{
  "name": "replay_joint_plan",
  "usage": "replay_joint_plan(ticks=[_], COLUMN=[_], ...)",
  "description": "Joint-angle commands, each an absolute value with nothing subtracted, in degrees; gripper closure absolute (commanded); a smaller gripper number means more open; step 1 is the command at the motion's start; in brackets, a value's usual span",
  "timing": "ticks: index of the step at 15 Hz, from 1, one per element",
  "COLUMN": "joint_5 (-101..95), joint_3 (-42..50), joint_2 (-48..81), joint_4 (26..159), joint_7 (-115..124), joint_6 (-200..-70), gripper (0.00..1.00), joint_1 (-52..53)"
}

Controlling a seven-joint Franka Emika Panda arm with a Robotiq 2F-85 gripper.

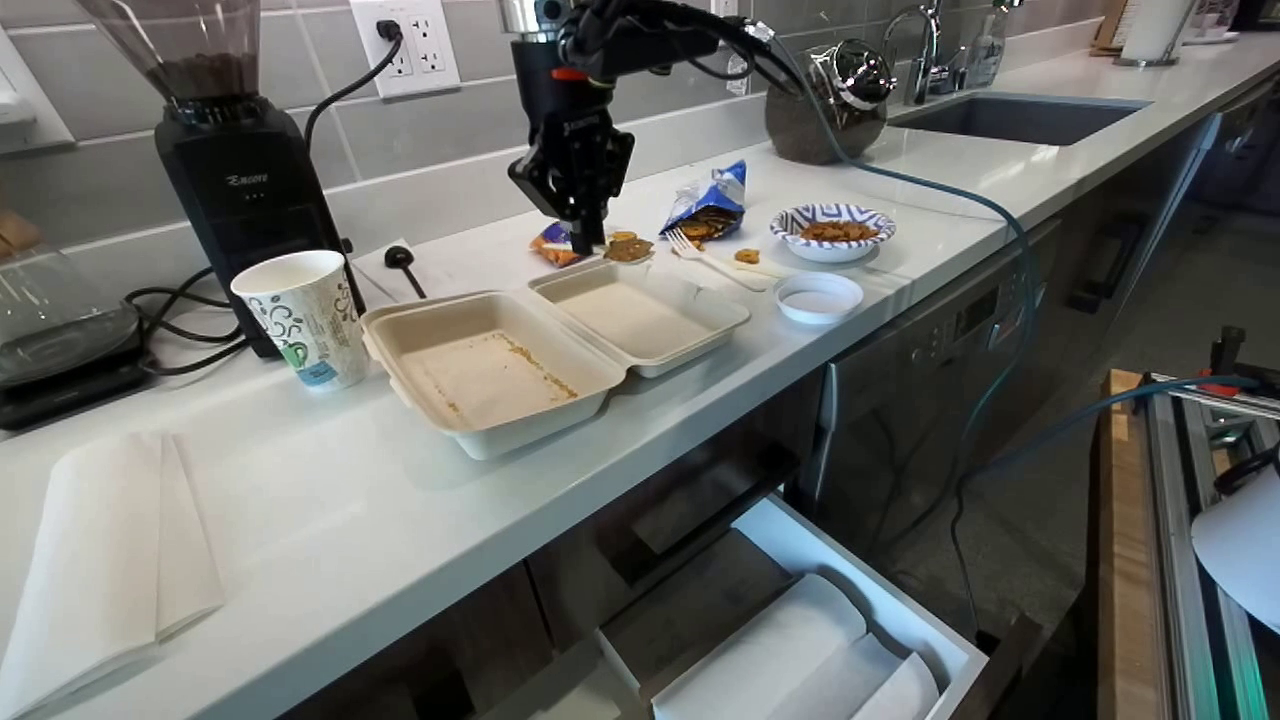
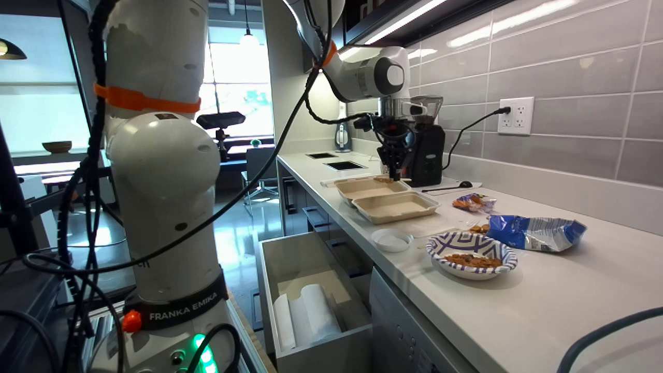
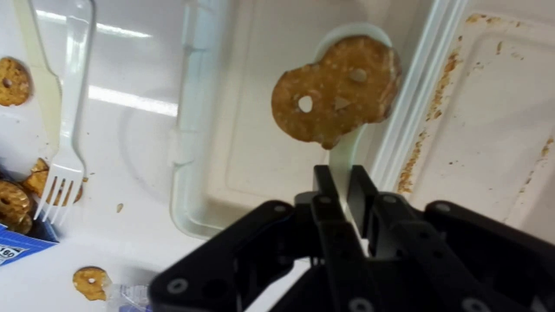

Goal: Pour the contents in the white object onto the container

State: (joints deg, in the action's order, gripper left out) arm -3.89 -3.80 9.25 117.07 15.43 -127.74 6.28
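Precariously, pretzel-shaped snack [image 3: 334, 84] overhangs white spoon [image 3: 345, 151] pinched by gripper [image 3: 341, 174]; jerky tilt could spill it outside clamshell box [image 3: 264, 169].

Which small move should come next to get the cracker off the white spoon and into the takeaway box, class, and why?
Probably a slow wrist roll, tipping the white spoon over the takeaway box. The jaws are shut on the spoon's handle, a brown cracker rests on its other end, and in the wrist view that loaded end appears over one open half.
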Motion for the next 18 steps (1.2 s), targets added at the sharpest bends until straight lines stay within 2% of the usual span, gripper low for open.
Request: replay_joint_plan(ticks=[1,18], joint_5=[-3.87,-5.80], joint_3=[-4.98,-5.49], joint_2=[8.90,15.56], joint_4=[117.16,112.86], joint_7=[17.76,23.73], joint_6=[-126.34,-137.53], gripper=[0.96,0.96], joint_1=[8.04,11.82])
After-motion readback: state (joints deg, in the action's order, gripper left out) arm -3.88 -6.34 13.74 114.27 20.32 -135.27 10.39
